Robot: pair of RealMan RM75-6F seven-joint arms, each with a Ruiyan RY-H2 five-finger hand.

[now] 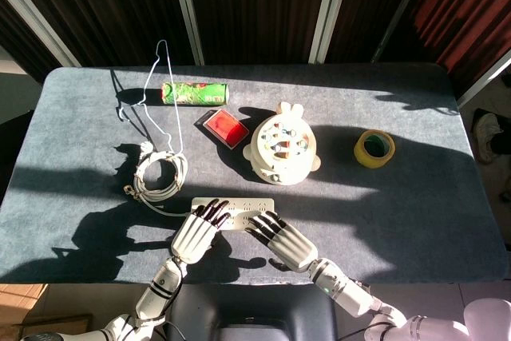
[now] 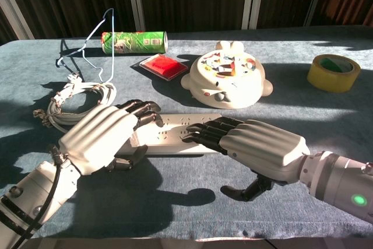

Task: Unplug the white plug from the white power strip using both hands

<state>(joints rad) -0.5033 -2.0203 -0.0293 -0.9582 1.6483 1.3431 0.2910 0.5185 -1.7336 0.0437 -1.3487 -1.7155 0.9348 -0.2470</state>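
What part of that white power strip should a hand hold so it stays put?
Probably press down from above on its right end. The power strip lies flat and long on the table, so its broad top face is the easy surface; the right hand has its fingers over that end. The left hand covers the left end, where the cable leaves.

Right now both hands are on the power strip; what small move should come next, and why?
Probably press the right hand down to steady the power strip, while the left hand pulls the plug out of the strip's left end, where it seems hidden. The right hand only rests there; the left seems to grip the plug already.
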